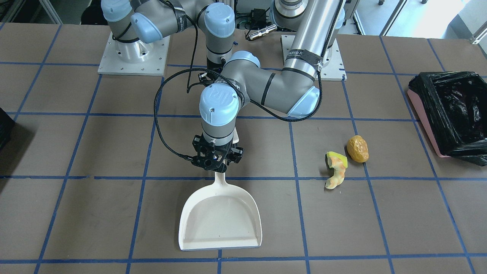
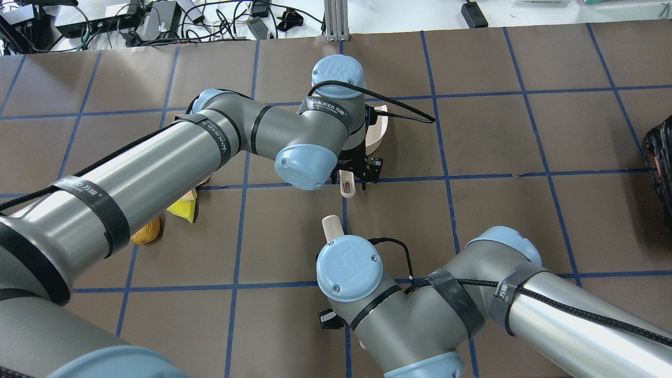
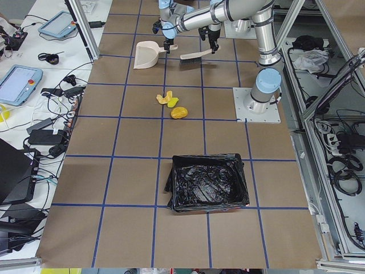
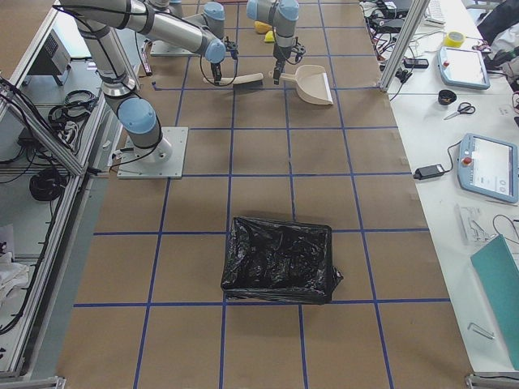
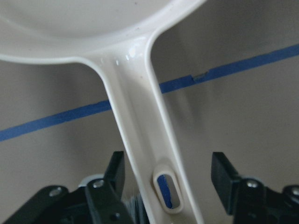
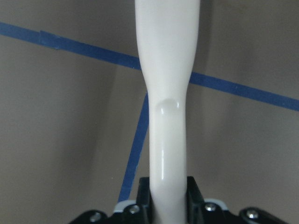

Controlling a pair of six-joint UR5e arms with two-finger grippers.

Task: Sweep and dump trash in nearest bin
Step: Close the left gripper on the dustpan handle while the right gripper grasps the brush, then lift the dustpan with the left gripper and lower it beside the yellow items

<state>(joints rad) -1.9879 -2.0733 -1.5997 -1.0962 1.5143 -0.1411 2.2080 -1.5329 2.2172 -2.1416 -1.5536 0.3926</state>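
The left tool hung low over the pan handle w/ fingers spread wide, one each side of the handle & neither touching it. It was prob. lined up that way so a straight close would pinch the handle across its narrow width. The right tool was clamped narrow on the white brush handle. The brush seemed to rest on the surface just behind the pan, likely so both implements could go up as a pair. The pan sat flat, mouth toward the operators' side, not toward the trash. That lay well apart from the pan on the robot's left: core & lump just beside each other, betw. pan & bin. This bin looked the nearest, w/ a second bin far off at the other end. The front view gave core, lump & bin clearly but hid the brush behind the arms. The overhead view hid most of the trash under the left arm & showed only the brush's head tip. Only the wrist views settled the grips: gaps at the left fingers, contact at the right. Only the side views & the left wrist view showed the bristles.
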